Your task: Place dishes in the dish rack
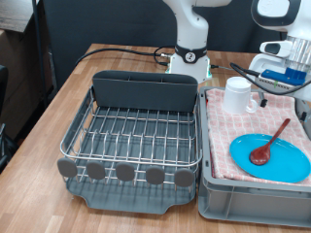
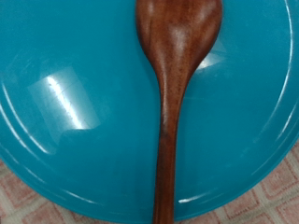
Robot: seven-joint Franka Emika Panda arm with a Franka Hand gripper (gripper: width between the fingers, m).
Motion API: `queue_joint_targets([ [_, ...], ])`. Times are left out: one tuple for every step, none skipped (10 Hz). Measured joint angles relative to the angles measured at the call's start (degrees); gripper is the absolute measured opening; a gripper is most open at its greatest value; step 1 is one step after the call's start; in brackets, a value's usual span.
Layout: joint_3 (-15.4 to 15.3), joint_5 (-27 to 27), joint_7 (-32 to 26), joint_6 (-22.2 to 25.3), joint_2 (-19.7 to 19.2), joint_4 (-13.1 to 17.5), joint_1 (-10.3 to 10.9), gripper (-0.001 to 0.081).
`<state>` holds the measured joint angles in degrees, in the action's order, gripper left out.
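The light-blue plate (image 1: 282, 160) lies in the grey crate at the exterior view's right, with the reddish-brown wooden spoon (image 1: 269, 144) lying across it. The white mug (image 1: 238, 94) stands upside down behind them on the pink checked cloth. The silver wire dish rack (image 1: 131, 131) with its dark grey back bin stands to the left and holds no dishes. The robot's hand (image 1: 285, 53) hangs above the crate's far right corner, partly cut off. The wrist view looks straight at the spoon (image 2: 173, 84) on the plate (image 2: 75, 112); no fingers show there.
The grey crate (image 1: 255, 199) lined with pink checked cloth (image 2: 276, 201) stands right beside the rack. The robot base (image 1: 190, 60) and black cables lie behind the rack. The wooden table's edge runs along the exterior view's left.
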<state>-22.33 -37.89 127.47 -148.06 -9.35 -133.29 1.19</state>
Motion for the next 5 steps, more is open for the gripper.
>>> queue_joint_targets([
  [0.51,-3.05,2.75,-0.76,-1.23,0.01,0.29,0.0803],
  [1.01,-5.58,5.13,-1.29,-2.31,0.04,0.65,0.0803],
  [1.36,-7.54,7.28,-1.5,-3.26,0.09,0.98,0.0803],
  [1.59,-8.91,9.17,-1.56,-4.08,0.19,1.27,0.0803],
  [1.8,-10.46,10.84,-2.03,-4.79,0.28,1.51,0.0803],
])
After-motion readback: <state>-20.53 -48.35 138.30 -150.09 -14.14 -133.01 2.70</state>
